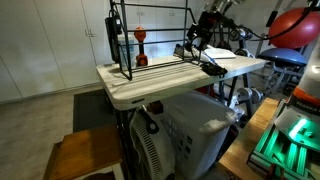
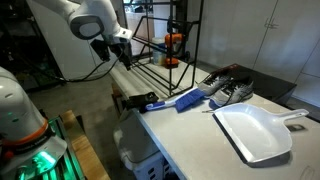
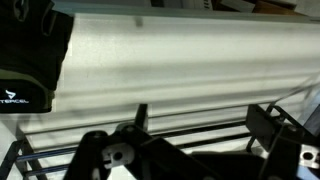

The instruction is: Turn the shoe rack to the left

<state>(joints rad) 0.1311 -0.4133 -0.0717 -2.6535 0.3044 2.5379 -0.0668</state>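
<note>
your shoe rack (image 1: 120, 45) stands on the white worktop (image 1: 130, 92), at the end away from the dustpan (image 2: 255, 135). your arm (image 2: 85, 20) bends down to its bottom rods, jaws apart, rods running between them in the wrist view.

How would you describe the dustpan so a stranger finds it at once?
Start at the long white table. At its end away from the black shoe rack, past the grey shoes, lies the dustpan. It alone is a flat white scoop with a handle.
</note>
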